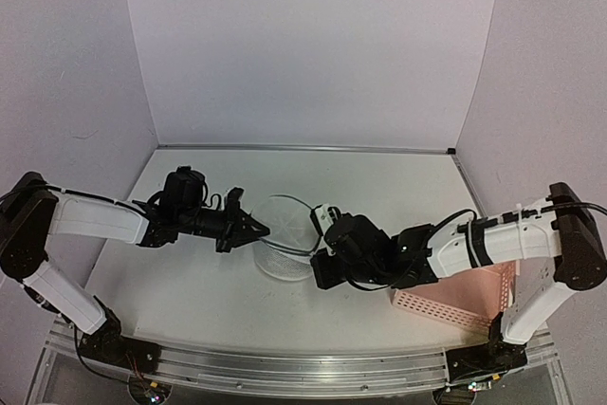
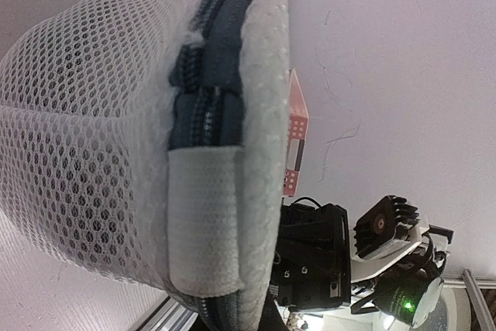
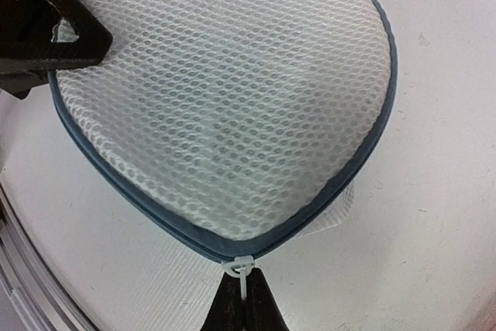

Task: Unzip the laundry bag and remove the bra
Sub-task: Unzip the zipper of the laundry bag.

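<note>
The laundry bag (image 1: pixel 285 239) is a round white mesh cylinder with a dark zipper rim, standing at the table's middle. In the right wrist view its lid (image 3: pixel 232 98) fills the frame and the zipper looks closed. My right gripper (image 3: pixel 244 288) is shut on the white zipper pull (image 3: pixel 242 269) at the bag's near rim. My left gripper (image 1: pixel 256 230) is at the bag's left rim and appears shut on its edge; one of its black fingers (image 3: pixel 46 25) shows there. In the left wrist view the bag's mesh wall (image 2: pixel 93 153) and zipper (image 2: pixel 203 106) sit very close. The bra is hidden.
A pink perforated basket (image 1: pixel 465 301) stands at the near right under my right arm; a corner of it also shows in the left wrist view (image 2: pixel 296 145). White walls close the table at the back and sides. My right arm's black wrist (image 2: pixel 314 257) is just right of the bag.
</note>
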Motion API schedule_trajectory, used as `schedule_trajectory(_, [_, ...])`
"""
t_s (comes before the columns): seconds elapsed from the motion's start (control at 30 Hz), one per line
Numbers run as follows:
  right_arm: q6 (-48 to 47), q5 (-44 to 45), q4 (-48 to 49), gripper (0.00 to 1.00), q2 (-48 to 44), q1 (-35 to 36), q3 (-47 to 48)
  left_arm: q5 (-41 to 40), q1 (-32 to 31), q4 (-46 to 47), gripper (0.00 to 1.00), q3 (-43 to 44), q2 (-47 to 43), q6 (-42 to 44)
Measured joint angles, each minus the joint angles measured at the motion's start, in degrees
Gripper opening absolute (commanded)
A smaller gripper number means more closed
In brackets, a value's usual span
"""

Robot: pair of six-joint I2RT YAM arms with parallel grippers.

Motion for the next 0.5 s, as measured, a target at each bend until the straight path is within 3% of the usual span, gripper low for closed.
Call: schedule_trajectory(0.5, [-10.49,-4.48,2.10,0.00,-1.95,-7.30,-0.42,3.21,4.83,-22.45,0.00,11.43,-1.01,19.80])
